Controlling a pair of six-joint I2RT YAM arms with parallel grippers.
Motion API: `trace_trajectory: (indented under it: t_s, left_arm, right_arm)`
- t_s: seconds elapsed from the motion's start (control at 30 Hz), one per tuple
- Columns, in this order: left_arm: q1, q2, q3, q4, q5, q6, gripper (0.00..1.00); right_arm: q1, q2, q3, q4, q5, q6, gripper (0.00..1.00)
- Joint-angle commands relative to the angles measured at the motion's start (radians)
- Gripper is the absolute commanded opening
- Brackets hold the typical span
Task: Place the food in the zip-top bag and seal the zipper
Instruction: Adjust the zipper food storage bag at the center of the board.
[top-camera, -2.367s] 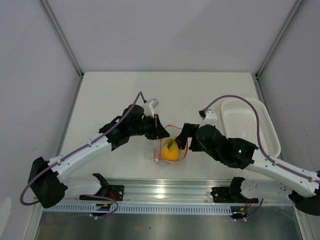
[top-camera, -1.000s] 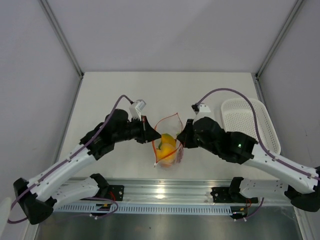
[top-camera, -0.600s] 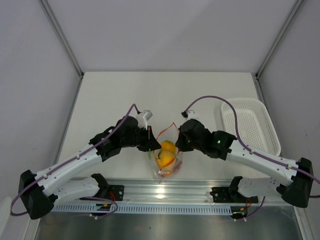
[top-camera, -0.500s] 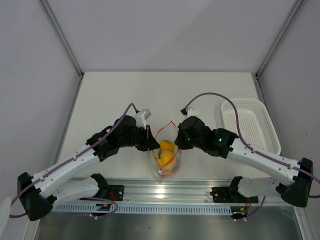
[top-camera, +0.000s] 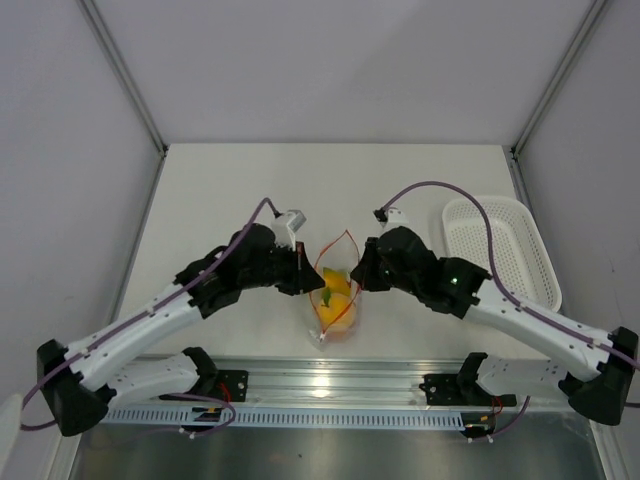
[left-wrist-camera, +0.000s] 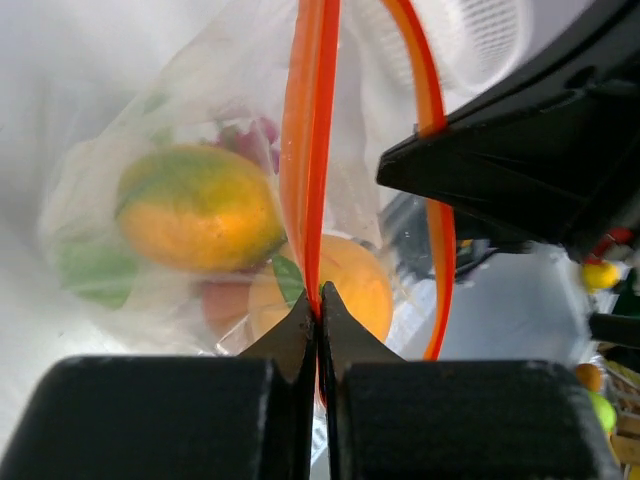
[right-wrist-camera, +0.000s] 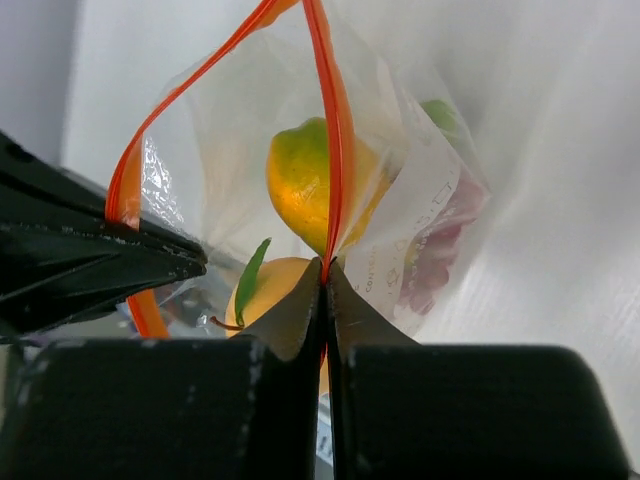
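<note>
Currently, counted from largest to smallest, with every place taken from the zip-top bag (top-camera: 334, 315).

Arms: two. The left arm (top-camera: 150, 320) reaches in from the bag's left, the right arm (top-camera: 520, 315) from its right. A purple cable (top-camera: 440, 186) runs along each.

Baskets: one. A white perforated basket (top-camera: 520, 240) lies to the right of the bag, well apart from it.

Bags: one, clear and floppy, held between the two grippers. Its mouth faces up and stands open in a loop. Whether its bottom rests on the surface cannot be told.

Food: some of it lies off the table, beyond its edge. Inside the bag are two orange-yellow round fruits (left-wrist-camera: 195, 205) (left-wrist-camera: 350, 285), one red berry cluster (right-wrist-camera: 440, 250), and one green piece (left-wrist-camera: 90, 270) seen only blurred through the plastic.

Zippers: one red-orange zipper (left-wrist-camera: 308, 150), its two sides apart along the mouth.

Grippers: two. The left gripper (left-wrist-camera: 318, 305) is pinched tight on the zipper strip at the bag's left side. The right gripper (right-wrist-camera: 325, 272) is pinched tight on the strip at the bag's right side.

Surface: one pale table (top-camera: 220, 190) under the bag, with an aluminium rail (top-camera: 330, 385) on the near side of the bag.

Room: plain grey walls (top-camera: 330, 60) stand behind and to both sides of the bag.
</note>
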Motion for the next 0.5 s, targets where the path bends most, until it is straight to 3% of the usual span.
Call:
trace_trajectory:
  t_s: [0.0,0.27,0.47]
  left_arm:
    - [-0.004,0.082,0.005,-0.003,-0.017,0.039,0.0]
    - [-0.006,-0.019,0.266,-0.072,0.011,0.061,0.01]
    - [0.013,-0.055,0.1,0.02,0.015,0.032,0.01]
  right_arm:
    - [-0.026,0.07,0.009,0.009,-0.018,-0.002,0.0]
    - [0.031,0.103,0.284,-0.075,0.03,-0.052,0.0]
    - [0.066,0.071,0.116,0.108,0.005,0.006,0.0]
